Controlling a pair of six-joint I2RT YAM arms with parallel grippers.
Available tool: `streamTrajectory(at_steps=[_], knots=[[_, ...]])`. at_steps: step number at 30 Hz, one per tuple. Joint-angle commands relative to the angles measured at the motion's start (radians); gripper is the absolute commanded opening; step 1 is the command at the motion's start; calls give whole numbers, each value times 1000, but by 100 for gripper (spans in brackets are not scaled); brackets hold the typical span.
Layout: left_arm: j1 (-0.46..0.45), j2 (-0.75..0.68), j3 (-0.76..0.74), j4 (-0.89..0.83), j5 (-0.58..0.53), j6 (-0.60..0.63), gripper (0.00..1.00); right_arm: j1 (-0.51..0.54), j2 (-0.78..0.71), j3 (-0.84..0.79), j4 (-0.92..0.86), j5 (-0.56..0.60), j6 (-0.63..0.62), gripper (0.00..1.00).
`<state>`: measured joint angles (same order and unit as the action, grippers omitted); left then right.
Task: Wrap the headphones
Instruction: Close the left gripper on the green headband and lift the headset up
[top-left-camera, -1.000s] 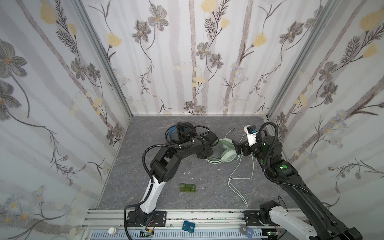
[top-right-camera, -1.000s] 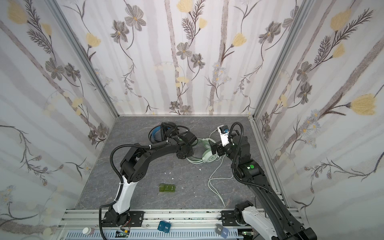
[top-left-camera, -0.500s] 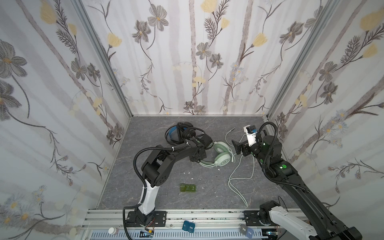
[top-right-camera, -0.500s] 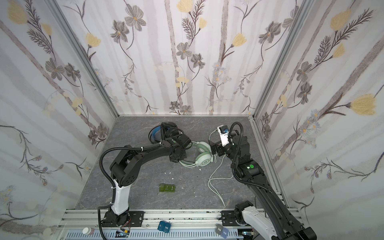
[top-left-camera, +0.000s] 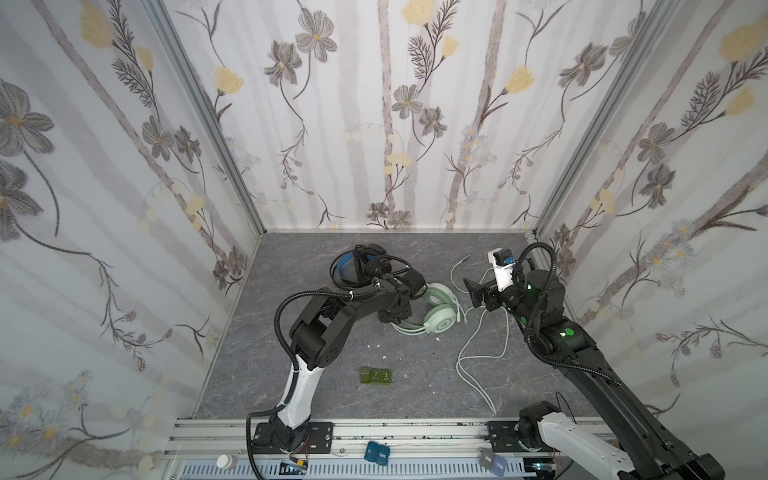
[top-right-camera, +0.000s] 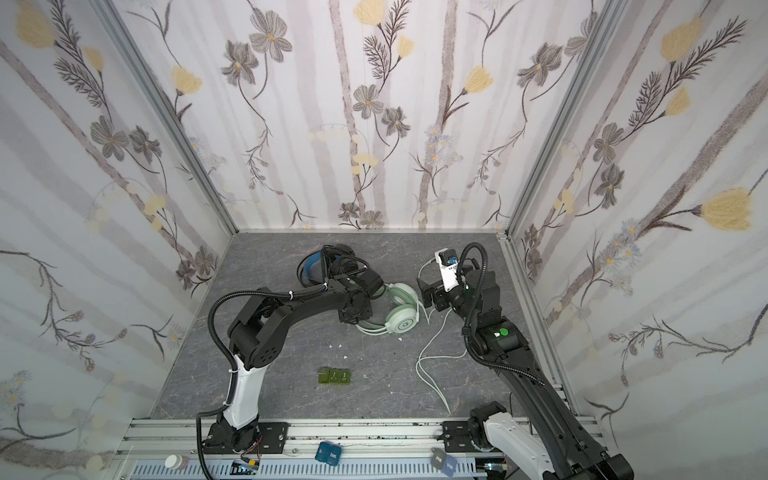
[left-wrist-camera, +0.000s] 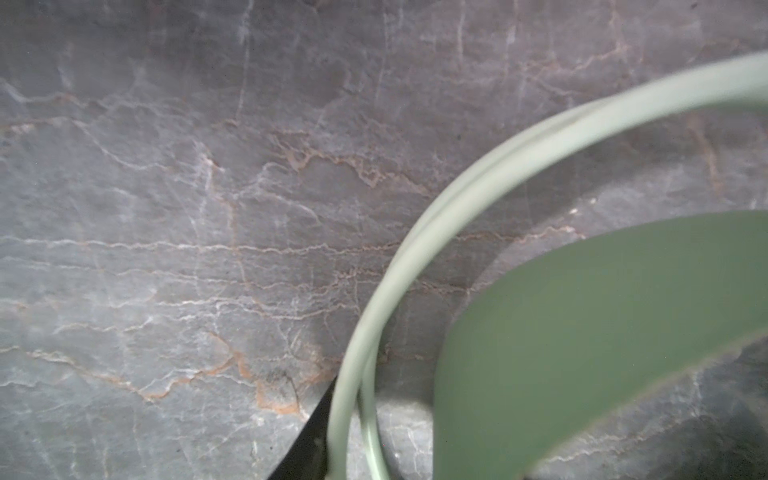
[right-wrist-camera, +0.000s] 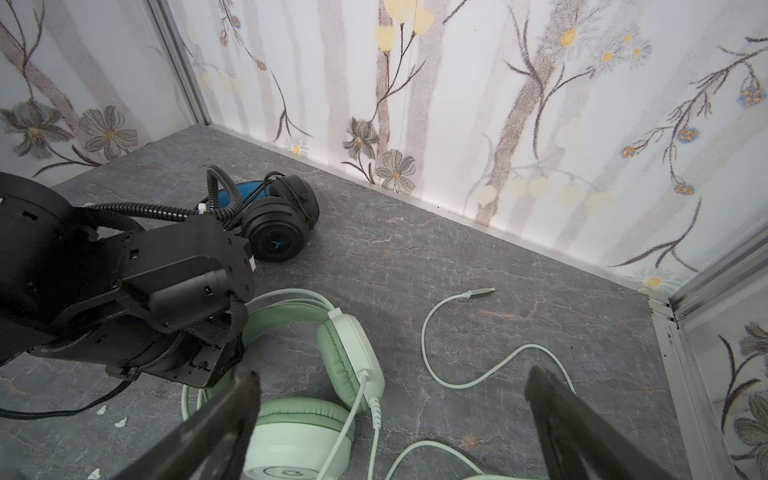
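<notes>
Black headphones (top-left-camera: 360, 269) are seen toward the back of the worktop (top-left-camera: 415, 401), with their dark cable apparently gathered around them, so that set is judged to be wrapped already. Nearer the front, a small green block (top-left-camera: 375, 376) is left well apart from everything else. Just right of the black set, the left hand (top-left-camera: 390, 319) is pointed down at the headband of the mint-green headphones (top-left-camera: 438, 322). In the left wrist view the band's thin wires and green strap (left-wrist-camera: 602, 332) are seen close beside one dark fingertip (left-wrist-camera: 308, 453), but whether the band is clasped or let go cannot be told. The mint set is laid flat near the middle of the worktop. Its pale cable (top-left-camera: 478, 353) is strewn loose to the right, looped toward the front edge and ended in a plug (top-left-camera: 462, 259) near the back wall. At the far right, the right hand (top-left-camera: 475, 292) is held spread wide and empty, just beside the ear cups. Wrapping of this set is judged hardly begun. If the headband is not pinned firmly, the light headphones could be dragged along when the cable is pulled. The thin, flat-lying cable could also be missed by the fingers or snagged in its own loops.
</notes>
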<state>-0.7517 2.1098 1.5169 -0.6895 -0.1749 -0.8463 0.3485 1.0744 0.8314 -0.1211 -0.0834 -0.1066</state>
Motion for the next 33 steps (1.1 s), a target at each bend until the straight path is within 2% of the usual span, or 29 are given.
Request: streamTrajectory(at_steps=[1,3,6,10,14,22,26,33], knots=[[6,16,-2,-43,-22,13,33,1,2,9,41,-9,-5,100],[7,15,-2,-42,-25,16,26,1,2,11,41,-9,-4,100],[7,-9,-2,-29,-44,30,11,1,1,12,33,-9,-3,100],[6,-70,11,68,-37,105,0,1,-7,2,5,-14,19,100],[5,-88,146,-6,-66,177,0,0,-40,-31,-2,-67,33,100],[4,-157,455,-222,-224,357,0,0,-196,-140,137,-316,40,100],[16,-172,604,-334,-320,451,0,0,-252,-163,200,-377,52,100],[75,-176,836,-472,-339,541,0,-1,-261,-212,271,-441,70,97]])
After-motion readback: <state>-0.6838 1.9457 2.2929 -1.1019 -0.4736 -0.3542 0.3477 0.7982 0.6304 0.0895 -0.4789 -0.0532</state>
